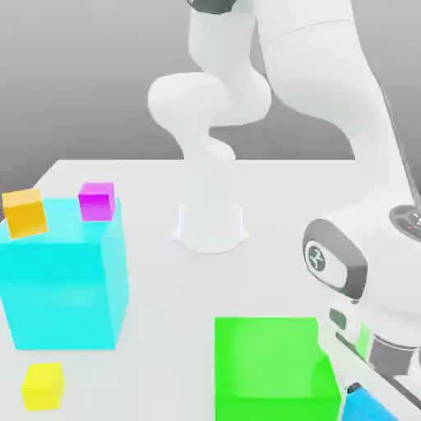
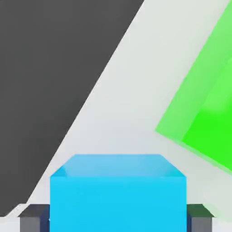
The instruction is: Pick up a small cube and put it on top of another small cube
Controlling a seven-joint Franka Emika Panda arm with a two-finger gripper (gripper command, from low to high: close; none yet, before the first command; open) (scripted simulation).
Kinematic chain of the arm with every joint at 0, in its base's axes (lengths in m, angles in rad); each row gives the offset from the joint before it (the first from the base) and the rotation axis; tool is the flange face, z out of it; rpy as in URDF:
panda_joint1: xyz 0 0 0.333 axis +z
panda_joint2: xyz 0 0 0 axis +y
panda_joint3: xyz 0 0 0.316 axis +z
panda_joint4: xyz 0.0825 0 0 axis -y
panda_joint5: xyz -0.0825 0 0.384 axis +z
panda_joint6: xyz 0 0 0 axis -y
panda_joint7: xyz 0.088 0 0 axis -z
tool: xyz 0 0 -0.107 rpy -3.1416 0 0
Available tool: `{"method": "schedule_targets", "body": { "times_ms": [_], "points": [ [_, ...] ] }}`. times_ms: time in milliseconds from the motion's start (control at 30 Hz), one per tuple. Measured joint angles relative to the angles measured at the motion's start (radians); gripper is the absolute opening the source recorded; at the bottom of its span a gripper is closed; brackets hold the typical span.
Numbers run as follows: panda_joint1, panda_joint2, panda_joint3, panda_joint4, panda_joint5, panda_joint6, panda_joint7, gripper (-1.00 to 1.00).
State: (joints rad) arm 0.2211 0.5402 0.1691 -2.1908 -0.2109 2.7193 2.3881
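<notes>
A small sky-blue cube [image 2: 118,195] sits between my two dark fingers [image 2: 34,222], which press against its opposite sides, close to the table's edge. My gripper [image 2: 118,222] is shut on this cube. In the exterior view the cube [image 1: 367,408] peeks out at the bottom right under my hand [image 1: 362,386], just right of the big green block. Other small cubes are an orange one [image 1: 25,212], a magenta one [image 1: 96,201] and a yellow one [image 1: 43,386] at the exterior view's left.
A big green block [image 1: 271,370] stands right beside my hand, also seen in the hand view [image 2: 204,113]. A big translucent cyan block [image 1: 66,284] stands at the left, with the orange and magenta cubes at its top. The arm's white base [image 1: 210,226] rises mid-table.
</notes>
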Motion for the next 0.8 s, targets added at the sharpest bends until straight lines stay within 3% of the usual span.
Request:
{"method": "schedule_targets", "body": {
  "times_ms": [100, 333, 567, 800],
  "points": [
    [0.001, 0.001, -0.001, 0.000, 0.000, 0.000, 0.001, -1.00],
    [-0.095, -0.231, 0.032, -0.065, 0.100, -0.161, -0.116, -1.00],
    [-0.258, -0.491, -0.043, -0.162, 0.201, -0.315, -0.324, -1.00],
    [-0.379, -0.745, -0.134, -0.259, 0.221, -0.472, -0.476, -1.00]
  ]
}}
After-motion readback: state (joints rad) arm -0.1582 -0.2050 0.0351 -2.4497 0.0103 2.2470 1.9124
